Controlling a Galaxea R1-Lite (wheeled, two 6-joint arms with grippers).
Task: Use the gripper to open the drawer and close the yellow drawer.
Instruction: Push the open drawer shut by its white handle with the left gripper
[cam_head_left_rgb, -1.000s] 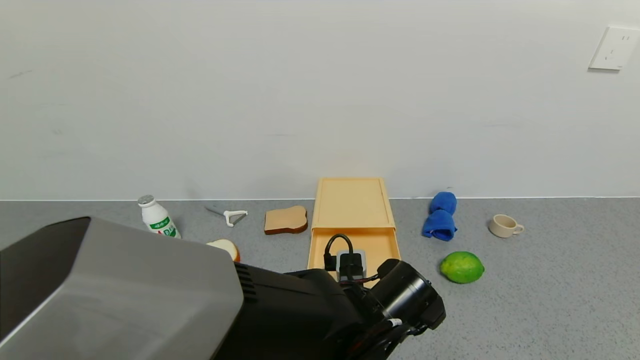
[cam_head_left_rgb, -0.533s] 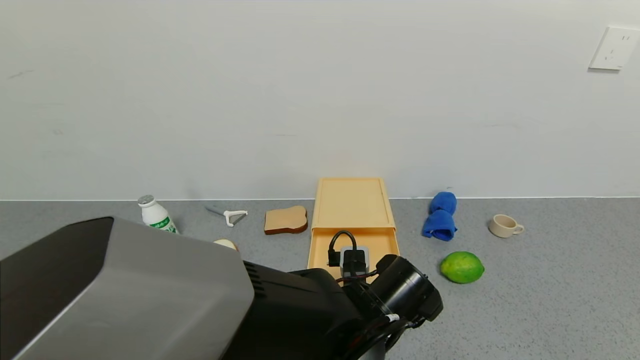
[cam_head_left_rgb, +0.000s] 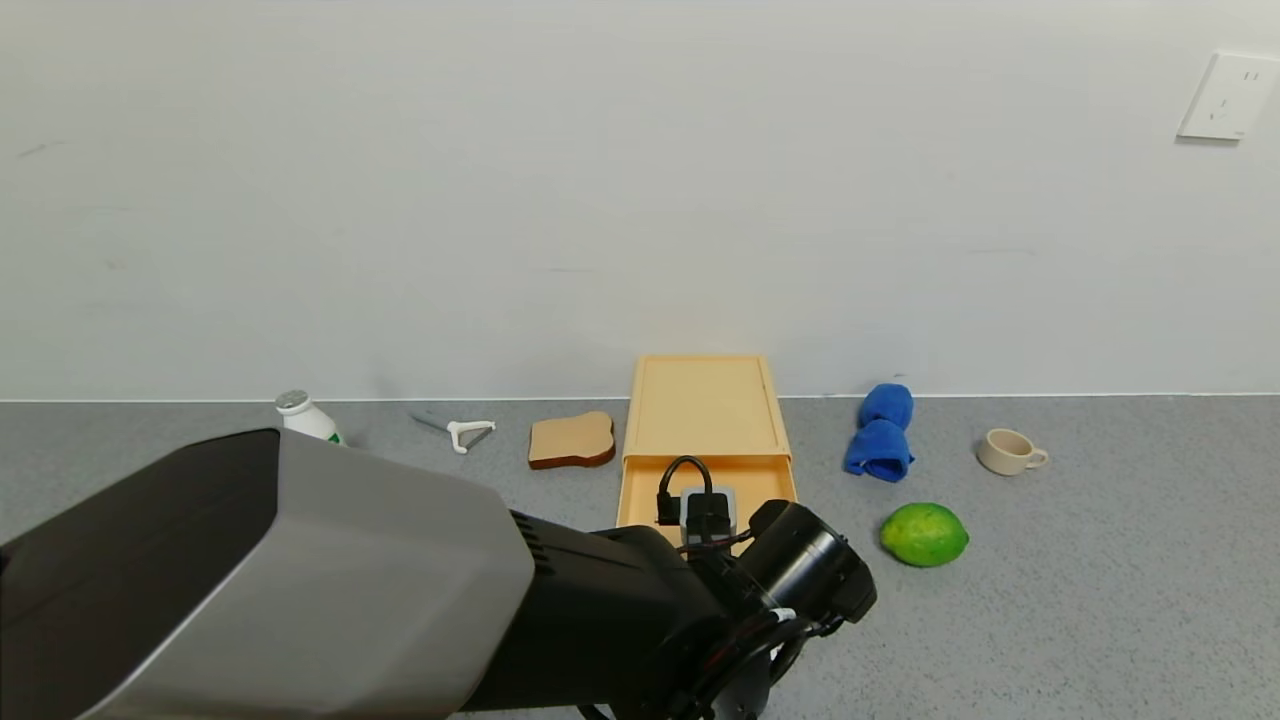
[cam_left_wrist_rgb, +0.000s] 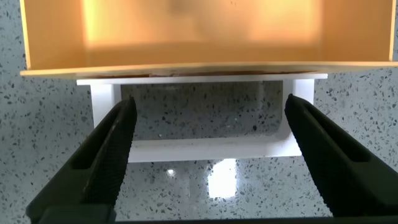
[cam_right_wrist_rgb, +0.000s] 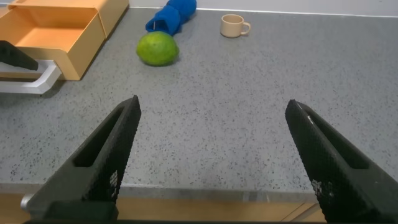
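The pale yellow drawer box (cam_head_left_rgb: 705, 405) stands against the wall at table centre, and its tray (cam_head_left_rgb: 640, 495) is pulled partly out toward me. My left arm reaches over the tray front, and the wrist hides the gripper in the head view. In the left wrist view the left gripper (cam_left_wrist_rgb: 209, 102) is open. Its dark fingers (cam_left_wrist_rgb: 112, 143) stand at either end of the white loop handle (cam_left_wrist_rgb: 205, 149), just in front of the tray (cam_left_wrist_rgb: 205, 31). My right gripper (cam_right_wrist_rgb: 212, 102) is open and empty, well above the table's front edge. The drawer (cam_right_wrist_rgb: 56, 37) lies far off in its view.
A lime (cam_head_left_rgb: 924, 534), a folded blue cloth (cam_head_left_rgb: 880, 435) and a beige cup (cam_head_left_rgb: 1010, 451) lie right of the drawer. A bread slice (cam_head_left_rgb: 572, 440), a white peeler (cam_head_left_rgb: 462, 432) and a white bottle (cam_head_left_rgb: 300, 412) lie to its left. The wall is right behind.
My left arm has moved forward toward the wall. The tray has not moved. The arm now covers most of the bottle and the second bread slice.
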